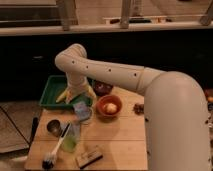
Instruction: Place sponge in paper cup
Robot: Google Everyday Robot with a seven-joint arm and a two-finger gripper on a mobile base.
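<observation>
The light-blue sponge (80, 109) sits at the mouth of the short white paper cup (84, 117), near the middle left of the wooden table (120, 140). It seems to rest in or on the cup's top; how deep it sits is hidden. My gripper (78, 99) hangs straight down from the white arm, right above the sponge and cup, in front of the green tray. It does not touch the sponge.
A green tray (50, 95) with something yellow is at the back left. A dark bowl (103, 88) and an orange bowl (109, 106) stand right of the cup. A dark metal cup (53, 127), greenish tumbler (70, 141), dish brush (51, 156) and wooden brush (89, 157) stand in front.
</observation>
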